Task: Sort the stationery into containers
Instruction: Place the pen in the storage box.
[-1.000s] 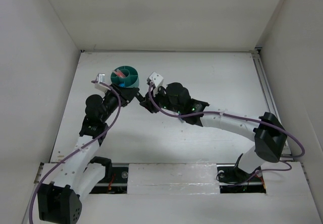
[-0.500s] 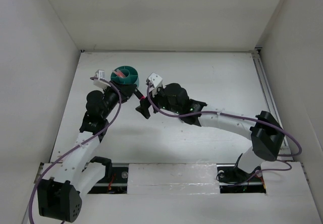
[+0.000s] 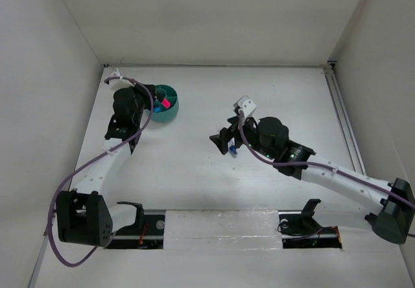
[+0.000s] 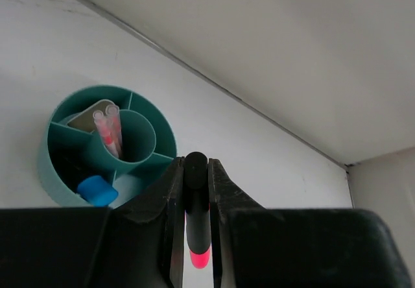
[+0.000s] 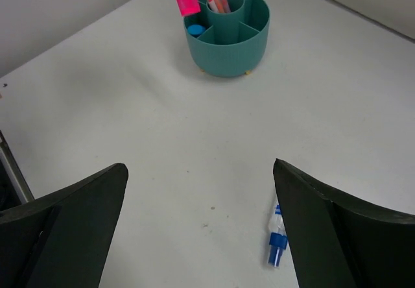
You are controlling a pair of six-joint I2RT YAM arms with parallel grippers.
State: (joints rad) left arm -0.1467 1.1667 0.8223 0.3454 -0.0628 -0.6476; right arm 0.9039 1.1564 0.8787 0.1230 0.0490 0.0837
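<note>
Left claw (image 4: pixel 195 171): clenched on the pink highlighter (image 4: pixel 197 216), which stands upright between the two fingers, black part at the fingertips. The teal tub (image 4: pixel 45 165) lies below this claw and close by it, on the table (image 3: pixel 194 171). Two pink pens (image 4: pixel 107 127) stand in the tub's central ring. A blue piece (image 4: pixel 97 190) lies in the compartment nearest the claw.

Right claw (image 5: pixel 198 168): released, fingers spread wide, grasping nothing. The clear-blue tube (image 5: pixel 275 235) lies flat on the table below it, just beside the right-hand finger (image 5: pixel 343 229) and apart from it. The tub stands well ahead of this claw.
</note>
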